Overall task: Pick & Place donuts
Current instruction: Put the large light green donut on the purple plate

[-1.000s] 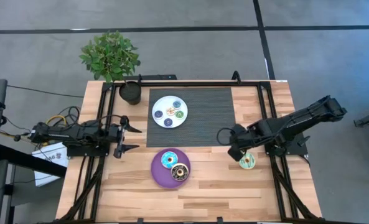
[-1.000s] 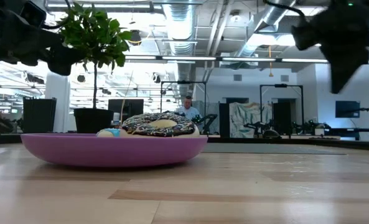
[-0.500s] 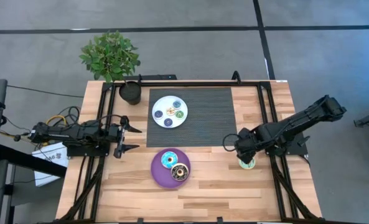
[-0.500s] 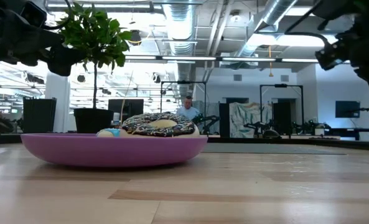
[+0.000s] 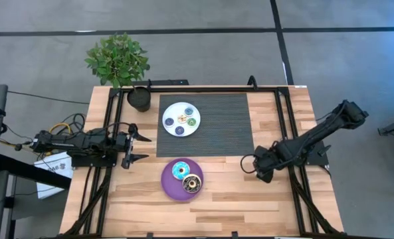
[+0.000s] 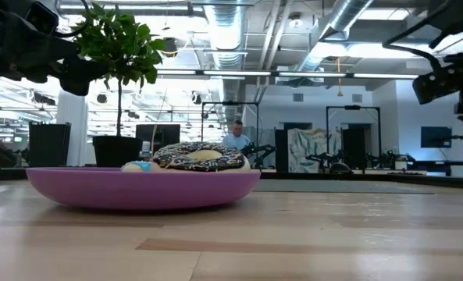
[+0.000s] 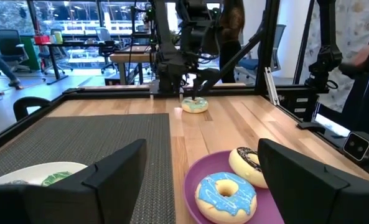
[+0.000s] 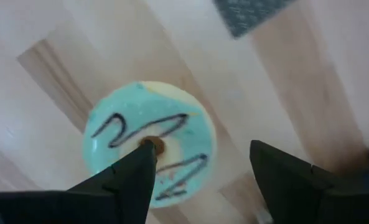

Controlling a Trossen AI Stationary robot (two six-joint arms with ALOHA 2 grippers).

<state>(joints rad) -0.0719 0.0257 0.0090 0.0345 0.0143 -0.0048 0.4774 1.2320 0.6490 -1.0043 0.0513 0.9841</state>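
The green donut [image 8: 148, 142] lies on the bare counter [image 5: 230, 199] at the high view's right, now hidden under the right gripper [image 5: 264, 174], which has dropped over it, jaws open astride, ready to grip; the left gripper [image 5: 135, 147] waits open.

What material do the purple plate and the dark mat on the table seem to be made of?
The purple plate looks like matte moulded plastic: even colour, soft sheen, smooth rounded rim. The dark mat seems to be a woven or ribbed textile or vinyl, judging by its fine parallel lines; I cannot tell which.
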